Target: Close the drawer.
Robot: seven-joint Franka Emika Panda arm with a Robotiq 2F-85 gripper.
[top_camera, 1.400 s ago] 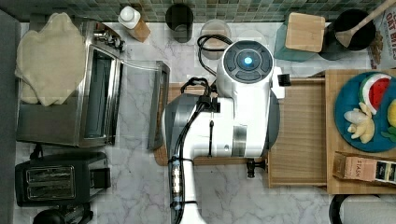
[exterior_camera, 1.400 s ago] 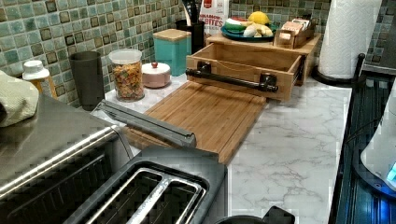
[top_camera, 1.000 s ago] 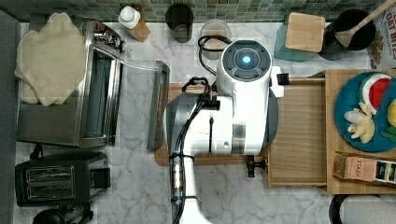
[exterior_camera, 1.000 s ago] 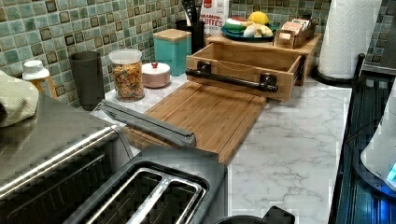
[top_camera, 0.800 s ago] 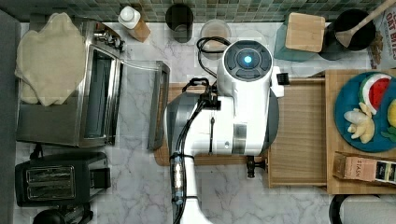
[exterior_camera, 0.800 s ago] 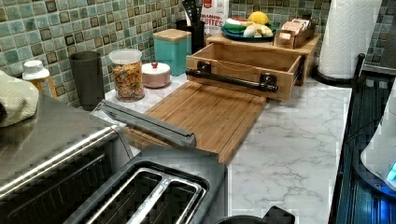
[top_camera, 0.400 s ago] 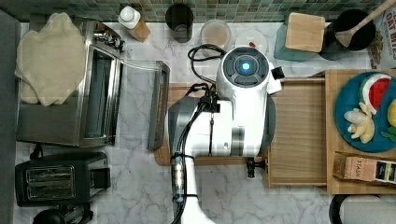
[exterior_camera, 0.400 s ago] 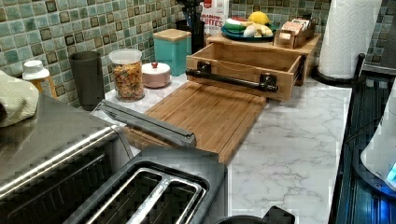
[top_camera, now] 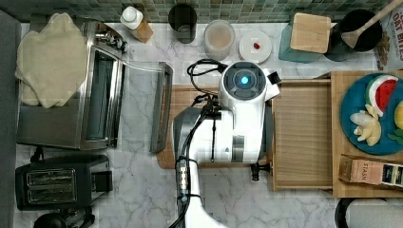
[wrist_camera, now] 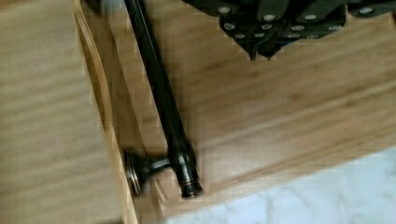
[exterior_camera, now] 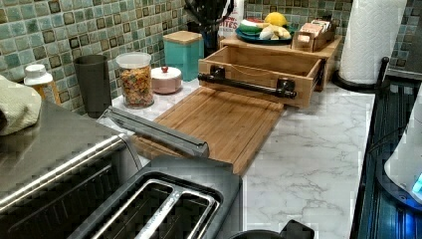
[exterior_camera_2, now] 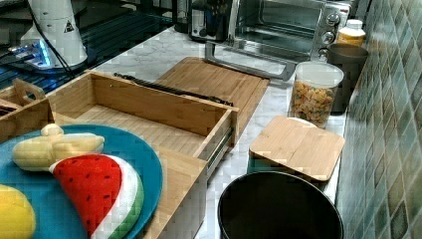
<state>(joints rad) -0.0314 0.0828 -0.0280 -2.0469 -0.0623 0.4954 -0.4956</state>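
Observation:
The drawer [top_camera: 302, 137] stands pulled out of its cabinet toward the top view's left, a shallow light-wood tray with a plain bottom. A dark bar handle [exterior_camera: 246, 84] runs across its front. In the wrist view the handle [wrist_camera: 161, 98] and the drawer's front rim [wrist_camera: 100, 112] lie close below the camera. My gripper [wrist_camera: 261, 52] hangs over the cutting board [wrist_camera: 289, 116] just outside the handle, fingers shut with nothing between them. In the right view the drawer [exterior_camera_2: 149, 127] is empty.
The white arm [top_camera: 237, 128] covers much of the cutting board [top_camera: 183, 102]. The cabinet top [top_camera: 342, 80] carries a blue plate [top_camera: 361, 97] of toy food and a tea box [top_camera: 373, 172]. Toaster oven [top_camera: 95, 102], toaster [top_camera: 52, 186] and jars [top_camera: 218, 38] line the counter.
The arm's wrist has moved straight down. The drawer has not moved.

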